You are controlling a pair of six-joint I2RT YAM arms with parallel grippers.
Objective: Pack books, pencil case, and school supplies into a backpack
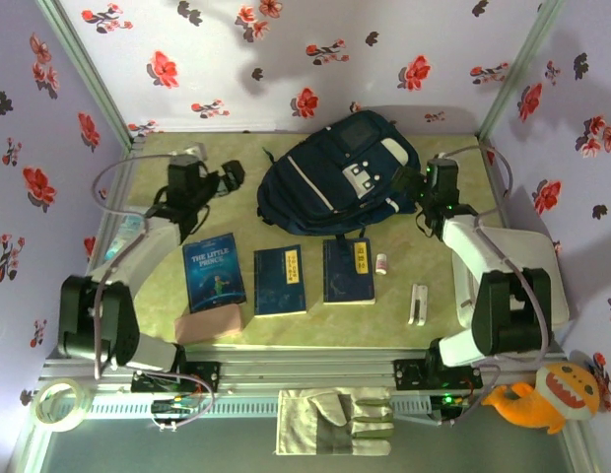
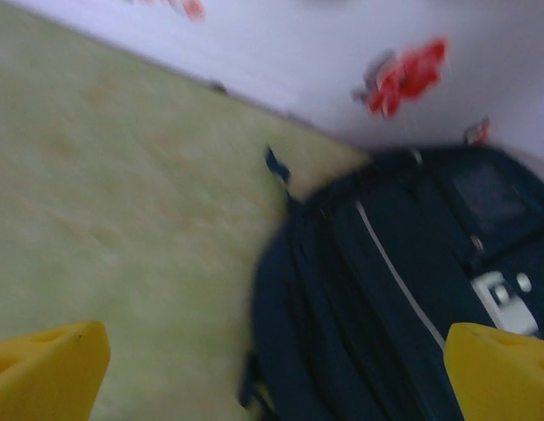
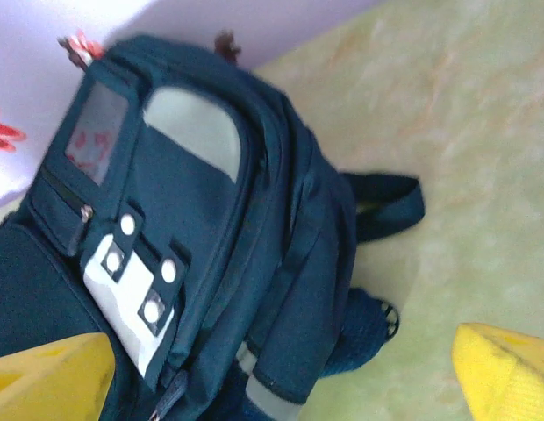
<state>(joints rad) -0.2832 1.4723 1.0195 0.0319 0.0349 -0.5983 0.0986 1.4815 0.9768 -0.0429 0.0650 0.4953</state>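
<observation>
Flanking the soft, floppy backpack (image 1: 335,177), the left gripper (image 2: 274,342) and right gripper (image 3: 282,342) hang with jaws spread and empty; its top seam, apparently zipped, looks best to pinch.

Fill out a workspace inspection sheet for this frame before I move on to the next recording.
Surface: pale green mat, flat, no spills seen.
Job's things: backpack lies at the far middle. In front of it is a row with the Little Prince book and two navy books. The pink pencil case is at the Little Prince book's near edge. The white bar and small white tube are right of the books. Nothing packed yet.
Clutter: work glove, tape roll and orange plush toy beyond the near rail.
Hands: left hand and right hand open, empty, flanking the backpack.
Cables: grey cables loop along both arms.
Surroundings: floral walls.
</observation>
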